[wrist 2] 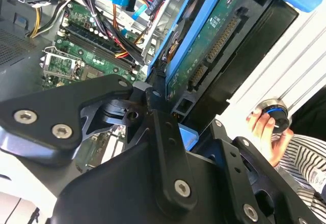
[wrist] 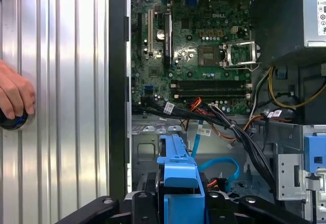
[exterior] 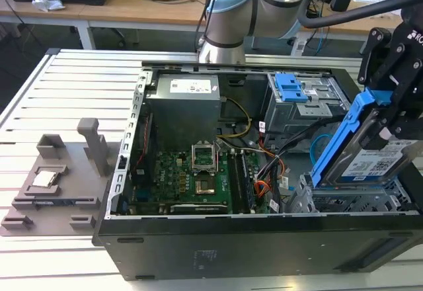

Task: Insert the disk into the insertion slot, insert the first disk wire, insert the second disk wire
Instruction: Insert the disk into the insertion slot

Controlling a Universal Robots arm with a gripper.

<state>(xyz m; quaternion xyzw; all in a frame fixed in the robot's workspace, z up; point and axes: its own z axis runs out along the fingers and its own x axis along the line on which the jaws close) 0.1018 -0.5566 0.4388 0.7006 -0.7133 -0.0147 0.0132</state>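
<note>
The disk (exterior: 372,157), a grey drive with a white label in a blue carrier, hangs tilted over the front corner of the open computer case at the exterior view's right. My black gripper (exterior: 391,114) is shut on its upper end. Its lower end sits just above the insertion slot (exterior: 349,202), a silver perforated cage; I cannot tell whether they touch. In the second wrist view the disk's green circuit-board side (wrist 2: 214,43) faces the camera. In the first wrist view the blue carrier (wrist: 178,169) points at the silver cage (wrist: 147,141). A blue data cable (wrist: 220,164) and black wires (wrist: 239,132) lie beside the cage.
A taller grey bay with a blue latch (exterior: 292,89) stands behind the cage. The motherboard (exterior: 192,178) and power supply (exterior: 185,99) fill the case's middle. A grey fixture (exterior: 56,182) lies on the slatted table. A person's hand (wrist: 14,95) rests on a round knob beside the case.
</note>
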